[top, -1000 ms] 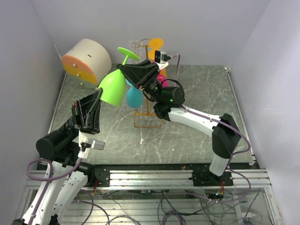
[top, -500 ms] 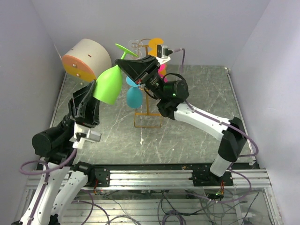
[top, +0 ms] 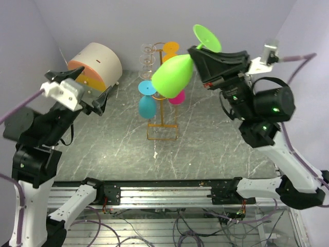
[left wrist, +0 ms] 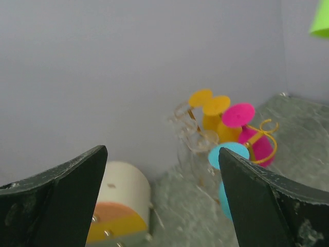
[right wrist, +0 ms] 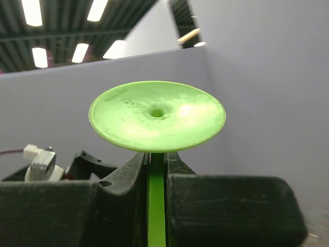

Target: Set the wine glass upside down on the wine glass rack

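Left claw: spread wide, empty, high over the bench's left side. Wine glass rack: rear centre, bearing coloured glasses. Green wine glass: aloft beside the rack top, tilted, its stem clenched by the right claw. Hanging not yet done.

Rack hooks crowded with glasses

The wine glass looks like smooth lime-green plastic with a soft gloss and faint moulded lettering on its foot; the wine glass rack is thin orange-gold wire with a metallic sheen. The tabletop has a grey marbled, stone-like face with white veins. The left tool and the right tool are matt black, finely grainy plastic by the look.
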Robot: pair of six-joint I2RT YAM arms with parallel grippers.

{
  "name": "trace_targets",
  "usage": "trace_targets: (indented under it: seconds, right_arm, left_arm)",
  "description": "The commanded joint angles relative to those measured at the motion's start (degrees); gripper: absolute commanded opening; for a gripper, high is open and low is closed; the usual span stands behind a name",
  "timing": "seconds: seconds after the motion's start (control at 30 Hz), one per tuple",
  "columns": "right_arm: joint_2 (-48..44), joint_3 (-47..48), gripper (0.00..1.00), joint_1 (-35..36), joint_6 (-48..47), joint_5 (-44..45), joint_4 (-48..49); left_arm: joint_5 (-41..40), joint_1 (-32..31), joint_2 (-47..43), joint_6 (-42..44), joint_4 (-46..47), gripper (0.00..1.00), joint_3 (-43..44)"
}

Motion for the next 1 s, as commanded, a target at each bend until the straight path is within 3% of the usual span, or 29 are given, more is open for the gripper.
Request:
trace_targets:
  seconds: [0.0,0.2,0.33,0.5,0.67,0.97]
  right_arm:
    - [-3.93,-4.15,0.0,-0.84,-17.68,12.15,-14.44]
    - [-9.59,-14.86,0.0,-4.08,-26.36,23.3,-18.53]
    - [-14.11,-27.26,0.0,-9.93,-28.64,15.89,-13.41]
    - [-18.59,-41.66,0.0,-15.45,-31.78,3.01,-3.97]
    - [-16.78,-42.86,0.0,-15.68,-36.42,-3.35,-2.58]
    - [-9.17,-40.84,0.0,-16.83,-37.89,-8.65,0.07]
  left_arm:
    - [-4.39,1.55,5.32,-9.73,-19.02,1.0,3.12]
    - [-6.8,3.8,8.18,-13.52,-19.04,1.0,0.16]
    - [-8.05,4.6,13.14,-13.23,-23.6,1.0,-2.97]
    - [-4.65,5.61,21.12,-10.69,-32.86,0.97,0.95]
    - [6.41,12.68,17.85,-10.32,-31.55,0.97,-2.98]
    - [6.41,19.84,14.57,-8.23,-32.88,0.98,-7.97]
